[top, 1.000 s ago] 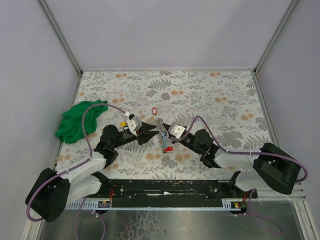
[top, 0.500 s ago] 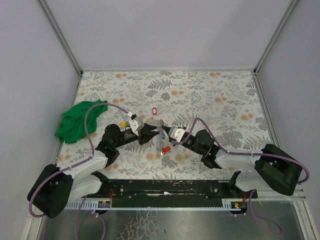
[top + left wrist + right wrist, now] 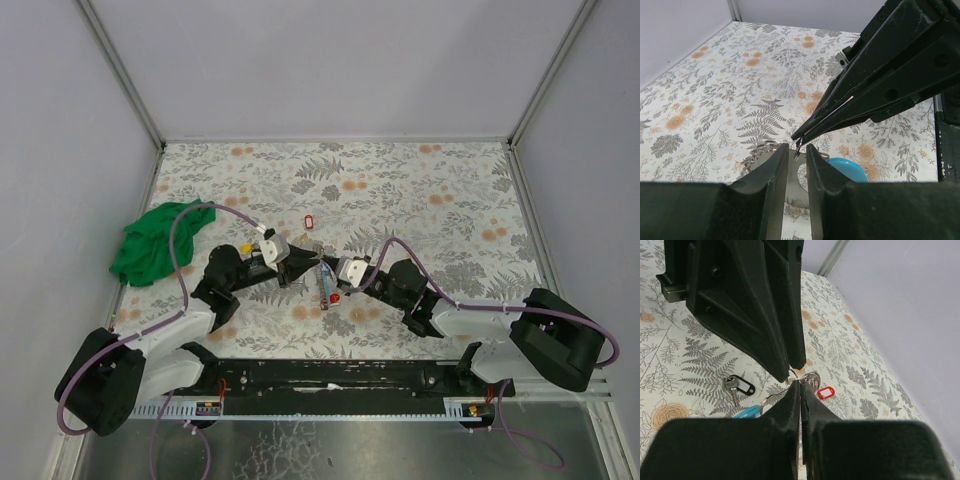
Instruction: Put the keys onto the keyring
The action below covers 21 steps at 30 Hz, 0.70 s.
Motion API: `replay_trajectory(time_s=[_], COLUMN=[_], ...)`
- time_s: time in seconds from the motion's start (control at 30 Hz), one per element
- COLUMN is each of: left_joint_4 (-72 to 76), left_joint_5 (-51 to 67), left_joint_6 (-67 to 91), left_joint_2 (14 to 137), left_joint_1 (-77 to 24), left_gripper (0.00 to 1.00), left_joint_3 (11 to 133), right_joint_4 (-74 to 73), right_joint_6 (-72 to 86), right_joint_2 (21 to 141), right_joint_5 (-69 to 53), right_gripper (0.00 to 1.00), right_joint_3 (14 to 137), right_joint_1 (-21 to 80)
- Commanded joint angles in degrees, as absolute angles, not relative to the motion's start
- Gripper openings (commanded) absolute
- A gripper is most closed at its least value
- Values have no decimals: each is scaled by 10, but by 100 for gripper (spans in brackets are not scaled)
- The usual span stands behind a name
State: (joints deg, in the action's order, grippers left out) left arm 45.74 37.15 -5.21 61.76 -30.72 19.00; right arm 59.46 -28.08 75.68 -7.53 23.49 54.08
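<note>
W/ R fingers (image 3: 787,410) pressed together at keyring (image 3: 809,377), key (image 3: 797,172) between closing L fingers (image 3: 772,172) should be threaded on slowly.

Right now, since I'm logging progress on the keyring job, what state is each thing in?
Left gripper: slightly open, closing on a metal key.
Right gripper: shut, tip at the keyring.
Far red-tagged key: lying loose, off the ring.
Black-tagged key: lying loose, off the ring.
Green cloth: crumpled.

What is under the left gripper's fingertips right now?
A silvery key shows between the fingers of the left gripper, with a keyring and a blue tag beside it. The fingers hide whatever lies directly beneath them.
</note>
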Motion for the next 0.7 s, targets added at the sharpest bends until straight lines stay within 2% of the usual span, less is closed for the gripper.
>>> replay_trajectory(time_s=[0.0,0.4,0.47,0.57,0.67], left_joint_4=[459,428,426,416,402], left_joint_5=[403,414,416,416,413], left_joint_6=[-79,-98,-100,-105,-116], left_joint_2=[625,637,638,638,630], left_joint_1=[-308,-309,-309,-308,-308], left_gripper=[19,16,13,1,0], left_joint_3=[211,222,224,227,225], right_joint_4=[632,621,621,616,593], right_joint_6=[-292,-291,-290,-287,-281], right_joint_2=[730,720,720,718,701], right_joint_5=[-96,-107,-109,-116,-113], right_gripper=[0,0,0,0,4], right_joint_3=[240,243,243,243,240], right_joint_1=[542,542,542,542,542])
